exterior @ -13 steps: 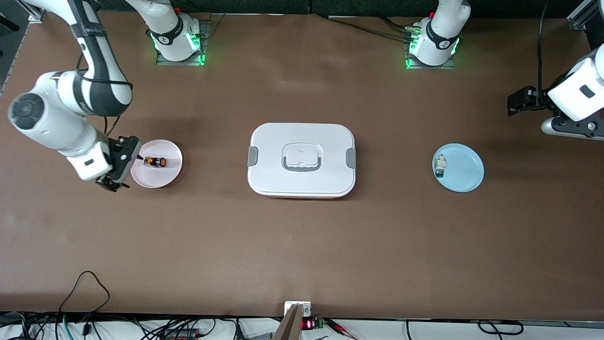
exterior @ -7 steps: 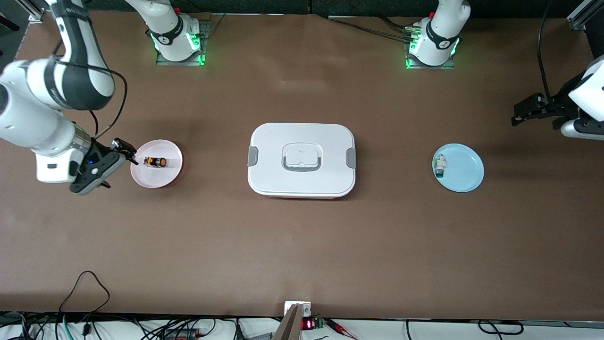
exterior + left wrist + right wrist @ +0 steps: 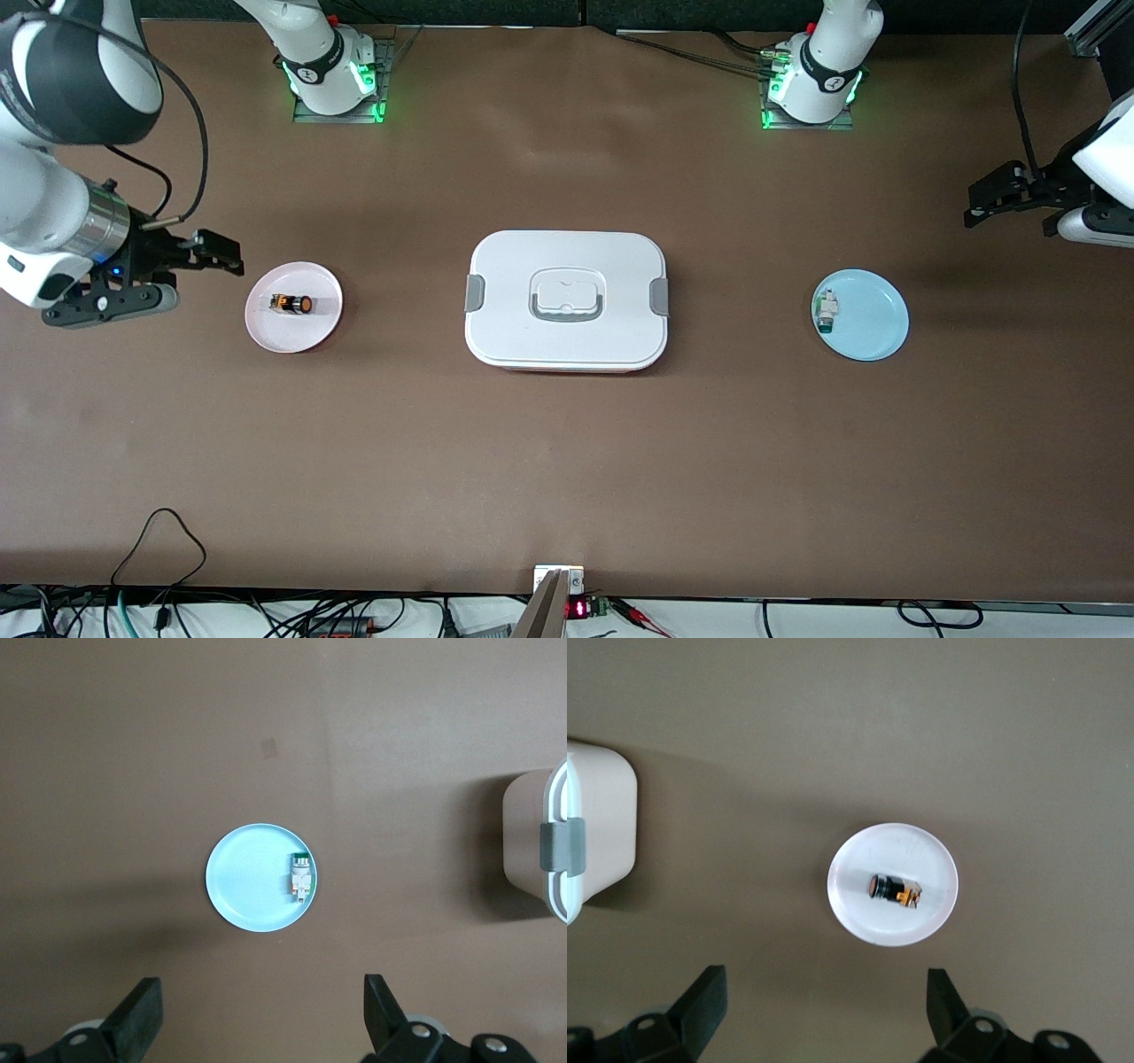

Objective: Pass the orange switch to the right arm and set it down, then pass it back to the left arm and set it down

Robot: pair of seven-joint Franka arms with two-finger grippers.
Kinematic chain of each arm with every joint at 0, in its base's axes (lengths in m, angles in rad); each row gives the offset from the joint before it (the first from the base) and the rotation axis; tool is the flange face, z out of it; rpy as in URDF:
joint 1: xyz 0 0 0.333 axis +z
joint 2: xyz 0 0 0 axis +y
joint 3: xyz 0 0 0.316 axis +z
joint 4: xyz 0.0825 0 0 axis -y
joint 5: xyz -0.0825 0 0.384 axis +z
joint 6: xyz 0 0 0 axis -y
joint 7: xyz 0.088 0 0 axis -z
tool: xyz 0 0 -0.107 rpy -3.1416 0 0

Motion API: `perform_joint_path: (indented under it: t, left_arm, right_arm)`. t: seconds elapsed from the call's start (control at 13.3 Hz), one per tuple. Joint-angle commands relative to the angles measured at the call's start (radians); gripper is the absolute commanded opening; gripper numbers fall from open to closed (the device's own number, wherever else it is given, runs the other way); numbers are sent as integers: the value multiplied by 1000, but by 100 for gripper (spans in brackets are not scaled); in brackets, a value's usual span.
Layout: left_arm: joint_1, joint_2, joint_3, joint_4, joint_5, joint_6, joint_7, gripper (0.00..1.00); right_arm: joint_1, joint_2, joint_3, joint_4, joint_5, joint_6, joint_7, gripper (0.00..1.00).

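Observation:
The orange switch point(image 3: 291, 303) point(image 3: 893, 889), black with orange ends, lies on its side on the pink plate point(image 3: 314, 326) point(image 3: 930, 859) toward the right arm's end of the table. My right gripper point(image 3: 220, 257) point(image 3: 824, 983) hangs open and holds nothing, over bare table just off the plate's rim. The white lidded box point(image 3: 567, 299) point(image 3: 594, 833) point(image 3: 540, 846) stands mid-table between the two plates. My left gripper point(image 3: 979, 206) point(image 3: 261, 988) is open with nothing in it, over bare table at the left arm's end.
A blue plate point(image 3: 873, 328) point(image 3: 248, 877) toward the left arm's end carries a small white-and-green switch point(image 3: 826, 312) point(image 3: 300, 879). Cables point(image 3: 159, 540) and a small display unit point(image 3: 560, 592) line the table edge nearest the front camera. The arm bases point(image 3: 332, 75) stand along the other long edge.
My right gripper has drawn back from the pink plate's rim toward the right arm's end and risen. The left gripper shifted slightly. The orange switch has not moved.

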Motion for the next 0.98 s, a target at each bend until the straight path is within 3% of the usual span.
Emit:
perform_joint_path:
  t: [0.0,0.15,0.38,0.68,0.9]
  left_arm:
    - [-13,14,3,38,-16,-8,10,100]
    - [-25,41,6,71,-16,-10,5,100]
    - [-99,30,53,74,-11,-65,-88,100]
    - [-91,33,49,79,-2,-63,-81,100]
    - [-88,38,46,80,-5,-65,-87,100]
  right_arm:
    - [56,-32,-70,103,-1,-148,29,100]
    - [25,-32,-117,123,-6,-140,18,100]
    - [1,-23,-128,122,-116,-94,62,100]
    - [-33,-23,-125,122,-104,-89,150,100]
    - [-90,-69,-119,27,-70,-20,139,100]
